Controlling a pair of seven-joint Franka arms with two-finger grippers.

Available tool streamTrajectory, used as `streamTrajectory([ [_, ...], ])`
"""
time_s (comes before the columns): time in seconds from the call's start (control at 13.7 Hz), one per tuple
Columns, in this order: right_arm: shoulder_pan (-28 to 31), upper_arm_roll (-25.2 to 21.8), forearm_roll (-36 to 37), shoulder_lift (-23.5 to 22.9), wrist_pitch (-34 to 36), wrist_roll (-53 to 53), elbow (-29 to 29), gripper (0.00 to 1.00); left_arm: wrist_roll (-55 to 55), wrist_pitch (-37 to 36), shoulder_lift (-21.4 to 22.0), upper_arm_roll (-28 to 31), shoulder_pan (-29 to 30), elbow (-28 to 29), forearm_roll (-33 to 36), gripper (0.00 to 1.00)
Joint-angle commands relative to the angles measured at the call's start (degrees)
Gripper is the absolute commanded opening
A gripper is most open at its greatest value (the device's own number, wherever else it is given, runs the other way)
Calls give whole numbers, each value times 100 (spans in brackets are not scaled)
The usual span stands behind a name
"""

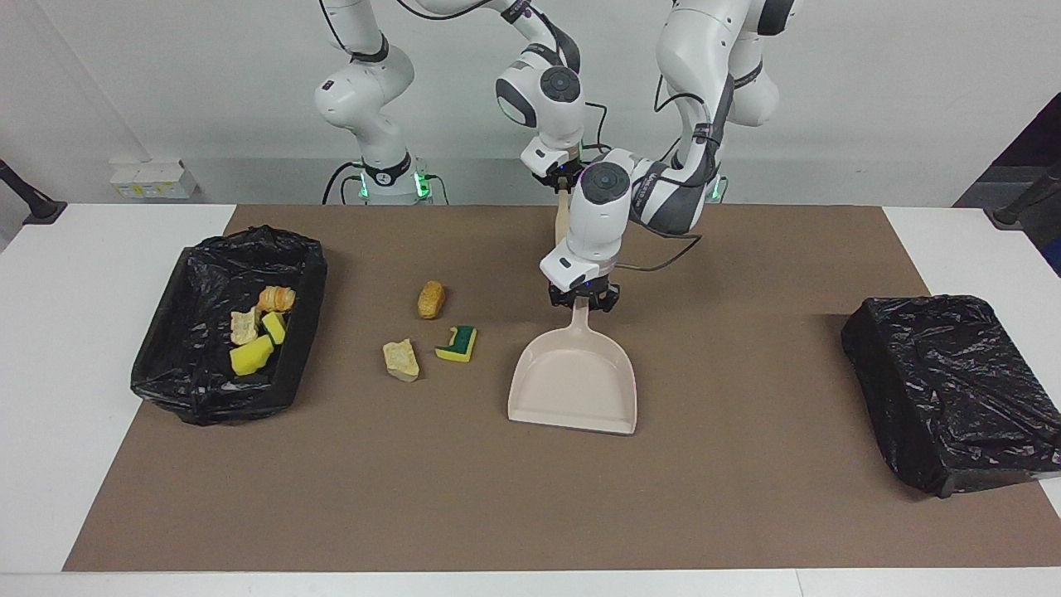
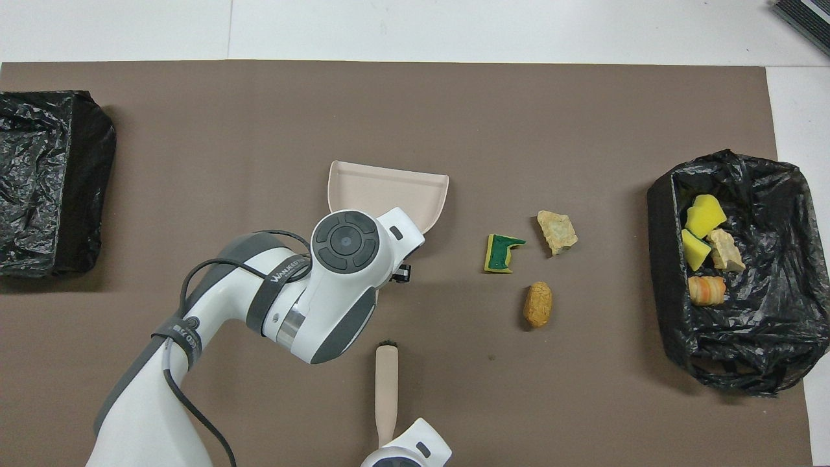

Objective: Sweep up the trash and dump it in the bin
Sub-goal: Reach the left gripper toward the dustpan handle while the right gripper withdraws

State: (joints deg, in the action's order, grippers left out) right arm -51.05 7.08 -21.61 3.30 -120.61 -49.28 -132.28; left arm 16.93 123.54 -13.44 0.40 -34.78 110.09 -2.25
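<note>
Brown mat (image 1: 746,497) covers my white table (image 1: 50,398); my left gripper (image 1: 582,300) clamps the dustpan (image 1: 574,385), right gripper (image 1: 562,177) clamps the brush (image 2: 386,386), scraps (image 1: 431,332) beside

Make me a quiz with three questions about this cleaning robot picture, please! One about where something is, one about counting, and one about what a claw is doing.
1. Where are the two plain yellow sponge chunks?
A. In the open bin
B. In the dustpan
C. On the brown mat

2. How many scraps lie loose on the mat?
A. One
B. Three
C. Six

3. What is the left gripper doing?
A. Hanging open over the closed bag
B. Shut on the dustpan's handle
C. Holding a sponge

Answers:
1. A: both sit inside the open bin at the right arm's end of the table, with two bread-like bits.
2. B: the green-and-yellow sponge, the pale crust and the orange roll lie beside the dustpan.
3. B: its fingers pinch the handle. The right gripper is likewise shut on the brush.
</note>
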Motion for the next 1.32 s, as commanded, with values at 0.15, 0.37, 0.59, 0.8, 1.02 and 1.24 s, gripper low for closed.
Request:
streamTrajectory([
  [0.15, 586, -14, 77, 759, 1143, 533, 115, 0, -2198, -243, 246, 13, 690, 56, -12, 0],
  [0.37, 596, -14, 208, 778, 1179, 595, 80, 0, -3856, -234, 167, 13, 1155, -66, 6, 0],
  [0.59, 840, -67, 804, 891, 1687, 639, 211, 0, -5197, -269, 131, 13, 1402, -93, 14, 0],
  [0.8, 1447, -49, 1648, 866, 2593, 1182, 650, 0, -6015, -234, 123, 21, 1543, -93, 23, 0],
  [1.02, 2096, -58, 2711, 743, 2761, 2498, 651, 0, -7359, -172, 122, 13, 1597, -84, 146, 0],
  [1.24, 2781, -49, 3801, 541, 2657, 3519, 739, 0, -7695, -277, 140, 13, 1518, -32, 329, 0],
])
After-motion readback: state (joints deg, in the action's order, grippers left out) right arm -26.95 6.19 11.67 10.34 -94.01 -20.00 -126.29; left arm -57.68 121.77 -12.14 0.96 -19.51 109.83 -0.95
